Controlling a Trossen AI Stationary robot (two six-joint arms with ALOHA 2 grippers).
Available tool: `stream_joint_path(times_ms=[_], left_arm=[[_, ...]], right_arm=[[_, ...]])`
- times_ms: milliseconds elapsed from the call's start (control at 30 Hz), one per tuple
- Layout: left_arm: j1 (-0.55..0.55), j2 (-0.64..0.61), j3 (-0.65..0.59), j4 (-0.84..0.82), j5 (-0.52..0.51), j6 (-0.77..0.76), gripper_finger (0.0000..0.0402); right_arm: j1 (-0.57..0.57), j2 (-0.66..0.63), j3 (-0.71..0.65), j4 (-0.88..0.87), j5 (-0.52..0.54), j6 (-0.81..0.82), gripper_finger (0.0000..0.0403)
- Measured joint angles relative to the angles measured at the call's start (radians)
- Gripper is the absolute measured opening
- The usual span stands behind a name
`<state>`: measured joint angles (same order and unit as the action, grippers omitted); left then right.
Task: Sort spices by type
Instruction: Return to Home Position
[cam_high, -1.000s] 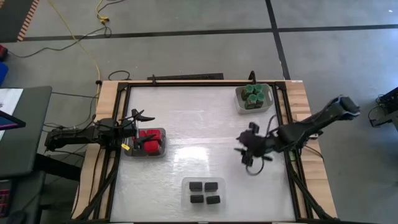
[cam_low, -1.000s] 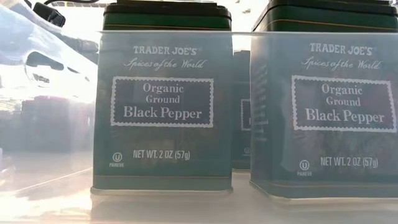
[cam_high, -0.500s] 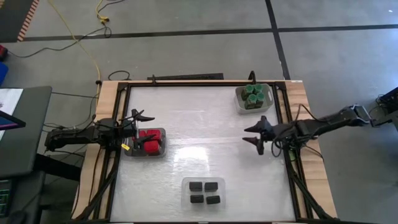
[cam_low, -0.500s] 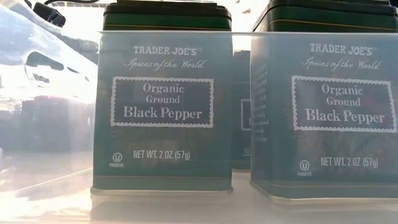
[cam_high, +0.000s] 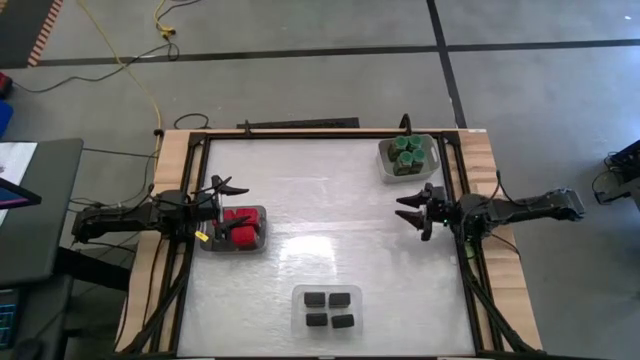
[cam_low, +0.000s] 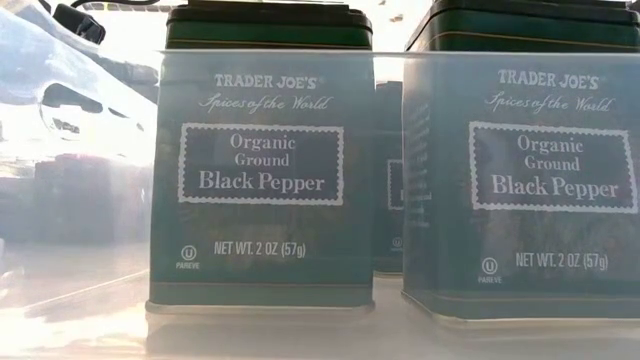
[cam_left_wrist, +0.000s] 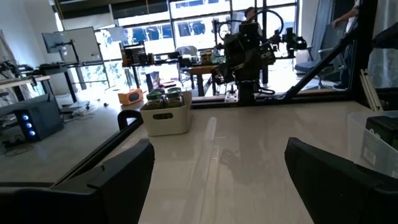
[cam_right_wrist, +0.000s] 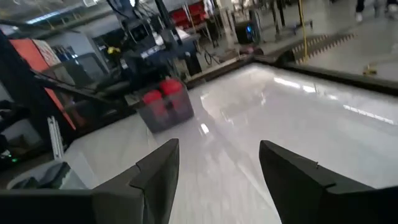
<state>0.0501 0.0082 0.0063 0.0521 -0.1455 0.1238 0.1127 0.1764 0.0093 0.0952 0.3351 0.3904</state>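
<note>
While the red spice blocks (cam_high: 240, 228) sit in a grey tray (cam_high: 264, 232) at the left edge of the table (cam_high: 320, 190), the green-lidded jars (cam_high: 407, 152) crowd a pale bin (cam_high: 432, 170) at the far right corner. The black pepper tins (cam_high: 329, 309) stand in a clear tray (cam_high: 297, 300) at the near edge, each kind well apart from the others so the types do not mix. Both arms hover over opposite sides, the right one still moving, apparently with the sorting complete. The left gripper (cam_high: 224, 210) hovers at the red blocks' tray, fingers spread and empty. The right gripper (cam_high: 402, 210), likewise spread and holding nothing, points inward near the jars' bin.
</note>
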Motion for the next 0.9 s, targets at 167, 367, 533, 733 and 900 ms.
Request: stream_joint_path(times_ms=[167,367,533,733,900], left_arm=[[0.0,0.0,0.0,0.0,0.0,0.0,0.0347],[0.0,0.0,0.0,0.0,0.0,0.0,0.0347],[0.0,0.0,0.0,0.0,0.0,0.0,0.0347],[0.0,0.0,0.0,0.0,0.0,0.0,0.0347],[0.0,0.0,0.0,0.0,0.0,0.0,0.0347]], right_arm=[[-0.018,-0.078,0.0,-0.022,0.0,-0.07,0.0249],[-0.018,-0.132,0.0,-0.026,-0.002,-0.162,0.0249],[-0.018,-0.171,0.0,-0.029,-0.002,-0.163,0.0249],[-0.024,-0.176,-0.001,-0.031,0.0,-0.163,0.0249],[-0.023,-0.175,-0.001,-0.033,-0.001,-0.186,0.0249]])
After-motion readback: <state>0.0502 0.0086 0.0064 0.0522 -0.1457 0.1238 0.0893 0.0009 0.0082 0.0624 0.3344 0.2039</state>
